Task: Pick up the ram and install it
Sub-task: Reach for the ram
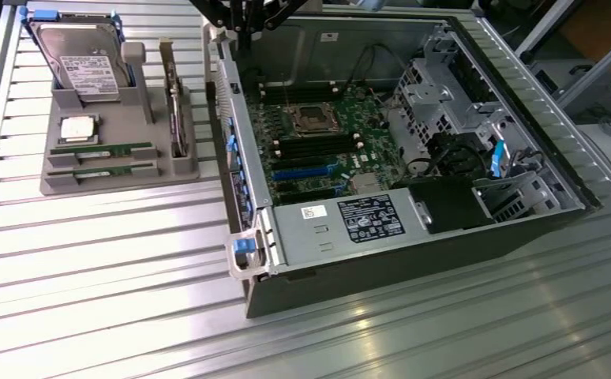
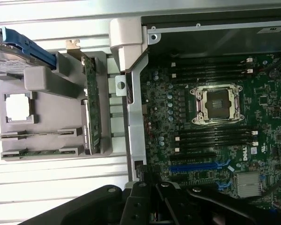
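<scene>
**Ram in tray, pincer over case wall: sticks lie off to the side, well apart**

Item 1: pincer (image 1: pixel 245 28). Closed, carrying nothing. You see it hanging high above the wall of the open computer case (image 1: pixel 558 197), on the side that faces the tray. In the wrist view its black linkage hangs over that wall and the edge of the green board (image 2: pixel 215 117).

Item 2: ram. Two sticks alike, the far stick (image 1: pixel 103 148) and the near stick (image 1: pixel 103 167). Both stand on edge in the slots of the gray tray (image 1: pixel 63 185), which rests on the slatted surface (image 1: pixel 126 260). Neither is lifted. The black memory slots (image 1: pixel 311 146) beside the processor socket (image 1: pixel 311 118) look unfilled.

Item 3: relation. From the pincer, both sticks lie toward the exterior view's left and nearer that camera, well apart from it, with the case wall between. Their long axis runs across the exterior view, roughly parallel to the memory slots. You can judge the heading as already matched.

Item 4: tray neighbours. Hard drive (image 1: pixel 79 59); square silver chip (image 1: pixel 77 128) just beside the far stick; upright card (image 1: pixel 176 118), standing between the sticks and the case wall.
</scene>
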You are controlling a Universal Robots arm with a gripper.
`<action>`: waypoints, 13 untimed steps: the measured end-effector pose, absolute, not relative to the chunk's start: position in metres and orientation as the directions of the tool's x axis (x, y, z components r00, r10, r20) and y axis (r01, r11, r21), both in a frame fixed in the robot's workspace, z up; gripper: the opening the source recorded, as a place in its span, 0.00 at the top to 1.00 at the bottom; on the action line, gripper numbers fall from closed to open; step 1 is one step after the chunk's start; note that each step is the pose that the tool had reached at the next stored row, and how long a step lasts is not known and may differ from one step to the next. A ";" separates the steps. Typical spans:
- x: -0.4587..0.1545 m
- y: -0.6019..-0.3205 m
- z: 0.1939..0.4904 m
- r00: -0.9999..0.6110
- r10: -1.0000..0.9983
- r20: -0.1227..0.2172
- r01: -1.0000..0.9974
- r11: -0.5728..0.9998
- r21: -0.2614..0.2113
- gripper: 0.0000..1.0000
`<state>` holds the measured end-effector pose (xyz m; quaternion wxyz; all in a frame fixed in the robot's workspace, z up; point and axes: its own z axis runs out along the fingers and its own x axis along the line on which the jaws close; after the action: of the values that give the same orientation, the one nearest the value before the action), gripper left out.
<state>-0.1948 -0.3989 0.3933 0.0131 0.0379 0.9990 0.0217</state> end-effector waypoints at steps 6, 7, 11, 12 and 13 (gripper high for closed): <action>-0.200 -0.399 0.393 -0.997 0.076 -0.024 0.075 0.996 0.044 0.89; -0.201 -0.399 0.393 -0.997 0.076 -0.024 0.075 0.996 0.044 0.89; -0.204 -0.399 0.393 -0.997 0.076 -0.024 0.075 0.996 0.044 0.89; -0.205 -0.399 0.393 -0.997 0.076 -0.024 0.075 0.996 0.044 0.89; -0.207 -0.399 0.393 -0.997 0.076 -0.024 0.075 0.996 0.044 0.89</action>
<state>-0.2070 -0.3989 0.3933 0.0130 0.0379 0.9990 0.0217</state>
